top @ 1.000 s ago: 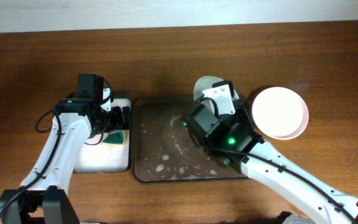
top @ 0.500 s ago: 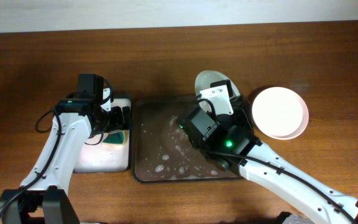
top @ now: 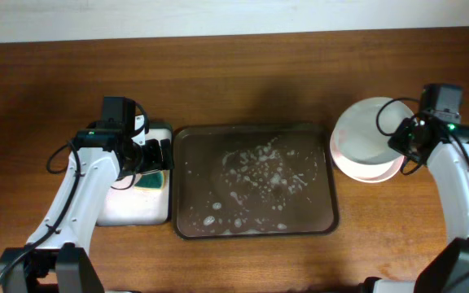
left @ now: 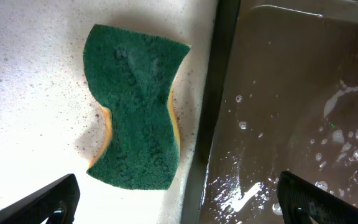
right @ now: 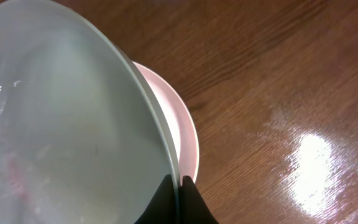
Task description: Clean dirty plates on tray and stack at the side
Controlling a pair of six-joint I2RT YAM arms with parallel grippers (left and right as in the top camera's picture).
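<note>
1. Plates (top: 366, 145) sit off the tray, on the table (top: 234, 73) just beside the tray's right end. Two are distinguishable; I cannot tell whether there are more.
2. Top plate (right: 67, 112) is pale green-white, tilted, with its hollow face towards the right wrist camera. One edge is raised off the pink plate (right: 184, 134), which lies flat on the wood under it. Both are round, so neither has a long axis.
3. Right gripper (right: 178, 198) is clamped on the top plate's rim, with a finger on each face of the edge. In the overhead view it grips the side of the rim away from the tray.
4. Tray (top: 256, 126) is mid-table with its long axis running left-right in the overhead view. It carries no plates, only white soapy flecks and wet streaks.
5. Left gripper (left: 185, 202) hangs over the small white tray (top: 133, 207), which touches the dark tray's left side. Its fingers are spread wide and hold nothing.
6. Sponge (left: 135, 112) lies green side up on the white tray near the shared edge. Its long axis runs roughly parallel to that edge, and it is not touching the fingers.
</note>
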